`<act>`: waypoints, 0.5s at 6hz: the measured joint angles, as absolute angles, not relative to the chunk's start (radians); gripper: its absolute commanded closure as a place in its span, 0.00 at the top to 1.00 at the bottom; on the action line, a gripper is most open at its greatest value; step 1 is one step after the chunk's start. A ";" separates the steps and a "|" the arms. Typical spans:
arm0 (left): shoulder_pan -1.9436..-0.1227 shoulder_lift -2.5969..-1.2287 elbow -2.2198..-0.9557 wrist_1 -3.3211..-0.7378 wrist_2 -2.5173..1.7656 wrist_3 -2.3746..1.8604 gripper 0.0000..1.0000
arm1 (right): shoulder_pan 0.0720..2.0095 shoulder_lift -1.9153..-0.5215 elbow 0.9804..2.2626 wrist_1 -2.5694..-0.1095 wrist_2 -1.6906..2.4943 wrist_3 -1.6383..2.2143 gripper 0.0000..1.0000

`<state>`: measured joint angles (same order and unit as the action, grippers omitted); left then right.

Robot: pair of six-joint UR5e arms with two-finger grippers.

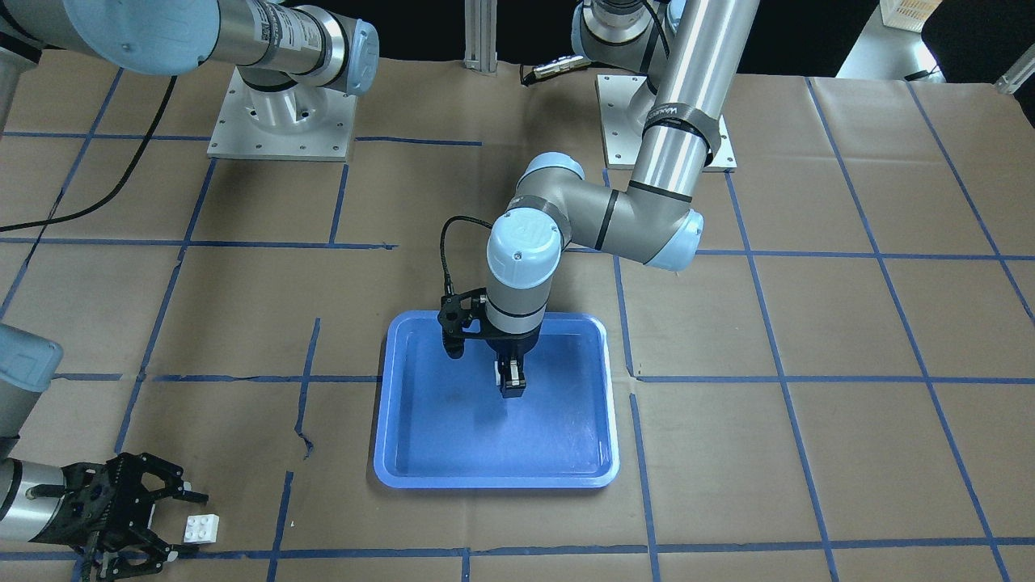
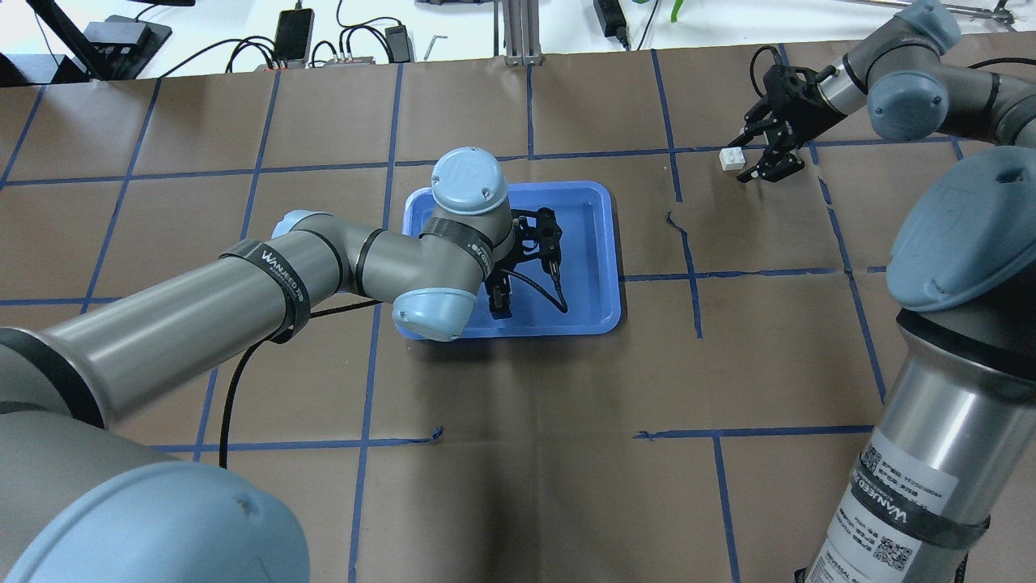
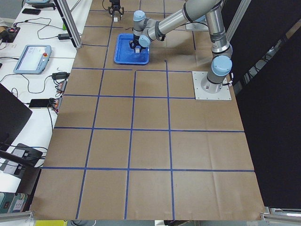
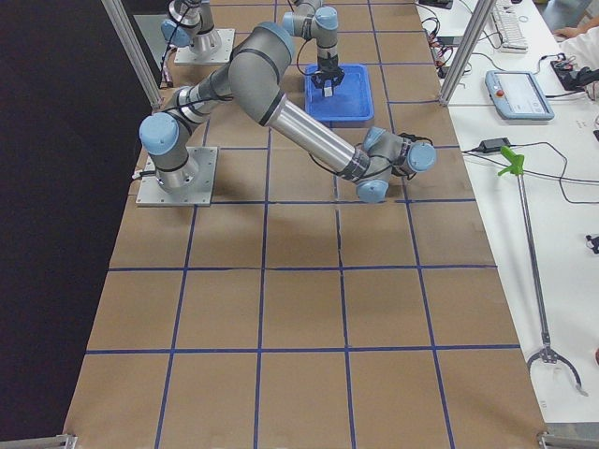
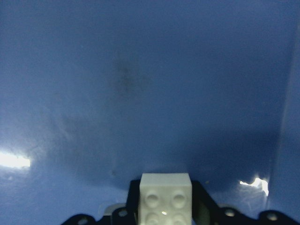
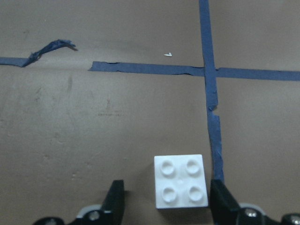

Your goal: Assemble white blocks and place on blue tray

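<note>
The table [image 2: 534,486] is covered in brown paper with blue tape lines [image 6: 207,70] that make big squares.

Start at the robot's edge. The left arm [image 2: 202,308] reaches out from there to the blue tray [image 1: 453,436]. The tray lies flat about halfway along the table, between the robot's edge and the far edge.

The left gripper [image 1: 510,386] points straight down over the middle of the tray. Its jaws are opening around the white block [image 5: 165,199]. The block's round bumps show in the left wrist view, and the blue tray floor is behind it. A dark shadow lies on the tray floor by the gripper. I cannot tell if the block touches the floor.

Now look farther out, close to the far edge, on the robot's right side of the tray. The right arm [image 2: 931,81] reaches there. The loose white block [image 6: 181,181] sits on the brown paper with its four bumps up, well apart from the tray and just beside a blue tape line.

The right gripper [image 2: 742,161] is low over the paper with its jaws spread wide. Its two fingers [image 6: 116,201] stand one on each side of the loose block. One finger is very close to the block and the other has a gap. It is not holding anything.
</note>
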<state>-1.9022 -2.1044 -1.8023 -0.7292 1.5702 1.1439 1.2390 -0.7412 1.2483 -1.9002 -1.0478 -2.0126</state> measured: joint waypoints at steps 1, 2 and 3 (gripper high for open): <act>-1.902 -2.102 -1.798 -0.734 1.573 1.144 0.99 | 1.239 -0.743 1.248 -1.904 -1.047 -2.014 0.54; -1.901 -2.085 -1.787 -0.763 1.575 1.146 0.99 | 1.239 -0.744 1.247 -1.906 -1.046 -2.015 0.46; -1.899 -2.037 -1.767 -0.848 1.575 1.147 0.99 | 1.239 -0.746 1.246 -1.912 -1.043 -2.016 0.37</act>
